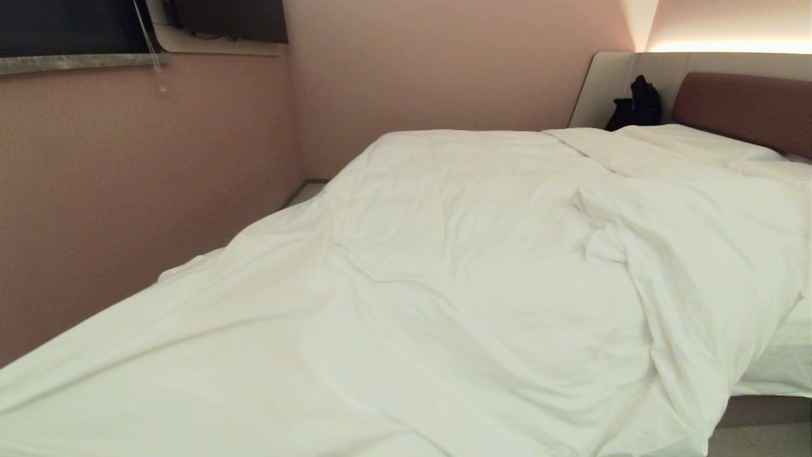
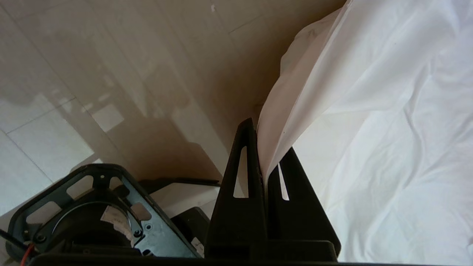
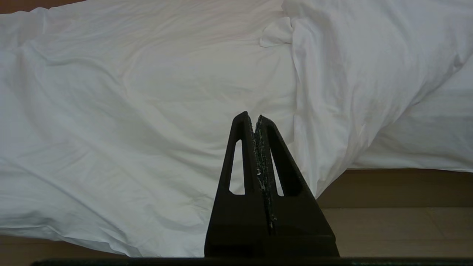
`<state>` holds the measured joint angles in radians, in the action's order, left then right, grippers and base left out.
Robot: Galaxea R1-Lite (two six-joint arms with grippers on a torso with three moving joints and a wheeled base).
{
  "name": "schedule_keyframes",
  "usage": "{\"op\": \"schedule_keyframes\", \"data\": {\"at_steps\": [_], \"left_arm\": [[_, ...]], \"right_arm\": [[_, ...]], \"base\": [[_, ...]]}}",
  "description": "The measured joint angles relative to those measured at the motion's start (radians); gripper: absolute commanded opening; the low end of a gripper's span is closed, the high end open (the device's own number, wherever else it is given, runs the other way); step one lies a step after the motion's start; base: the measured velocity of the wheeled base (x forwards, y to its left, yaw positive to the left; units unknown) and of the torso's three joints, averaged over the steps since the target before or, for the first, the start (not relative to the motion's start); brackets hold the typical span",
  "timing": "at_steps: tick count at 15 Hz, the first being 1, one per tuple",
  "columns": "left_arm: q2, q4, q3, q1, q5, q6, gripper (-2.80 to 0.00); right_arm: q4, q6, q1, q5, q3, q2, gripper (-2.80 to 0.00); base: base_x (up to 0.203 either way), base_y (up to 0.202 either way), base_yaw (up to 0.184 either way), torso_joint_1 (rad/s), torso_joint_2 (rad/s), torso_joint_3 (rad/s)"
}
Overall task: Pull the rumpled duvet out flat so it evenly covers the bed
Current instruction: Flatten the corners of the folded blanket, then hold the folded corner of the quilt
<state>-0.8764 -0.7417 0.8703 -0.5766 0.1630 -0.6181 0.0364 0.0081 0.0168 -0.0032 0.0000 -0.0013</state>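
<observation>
- My left gripper (image 2: 266, 155), two black wedge-shaped plastic fingers with slotted cut-outs, is pinching a thin folded edge of the thick, puffy white duvet (image 1: 444, 266) over the pale glossy tiled floor (image 2: 92, 74) beside the bed; the cloth rises taut from between the fingers.
- The duvet lies across the wide low bed (image 1: 771, 406), reaching the near edge and spilling past the left side, its soft cotton-like surface creased in long diagonal wrinkles, with one heavy fold bunched toward the right side.
- At the right edge a strip of the smooth white mattress sheet (image 1: 786, 355) shows bare below the bunched fold.
- My right gripper (image 3: 258, 122), the same black wedge shape, hangs with its rough-faced fingers pressed together on nothing, in front of the duvet's draped near edge.
- Two flat white pillows (image 1: 691, 143) lie at the head end against one reddish-brown padded headboard (image 1: 748, 108) set in a beige panel.
- One dark, lumpy object (image 1: 637, 105) sits by the panel's corner; I cannot tell what it is.
- No readable writing appears in any view.
</observation>
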Motion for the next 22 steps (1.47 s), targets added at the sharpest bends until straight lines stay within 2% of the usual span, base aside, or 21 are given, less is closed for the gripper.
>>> {"op": "schedule_keyframes", "data": {"at_steps": [3, 10, 11, 22], "left_arm": [[-0.008, 0.047, 0.017, 0.0, 0.0, 0.001, -2.8], [-0.038, 0.059, 0.029, 0.001, 0.004, 0.002, -2.8], [-0.042, 0.06, 0.03, 0.001, 0.005, 0.003, 0.0], [-0.051, 0.072, 0.032, 0.003, 0.014, 0.008, 0.0]], "right_arm": [[0.0, 0.0, 0.0, 0.0, 0.0, 0.0, -2.8], [0.0, 0.0, 0.0, 0.0, 0.0, 0.0, -2.8], [0.0, 0.0, 0.0, 0.0, 0.0, 0.0, -2.8], [0.0, 0.0, 0.0, 0.0, 0.0, 0.0, -2.8]], "base": [[0.0, 0.0, 0.0, 0.0, 0.0, 0.0], [0.0, 0.0, 0.0, 0.0, 0.0, 0.0], [0.0, 0.0, 0.0, 0.0, 0.0, 0.0], [0.0, 0.0, 0.0, 0.0, 0.0, 0.0]]}}
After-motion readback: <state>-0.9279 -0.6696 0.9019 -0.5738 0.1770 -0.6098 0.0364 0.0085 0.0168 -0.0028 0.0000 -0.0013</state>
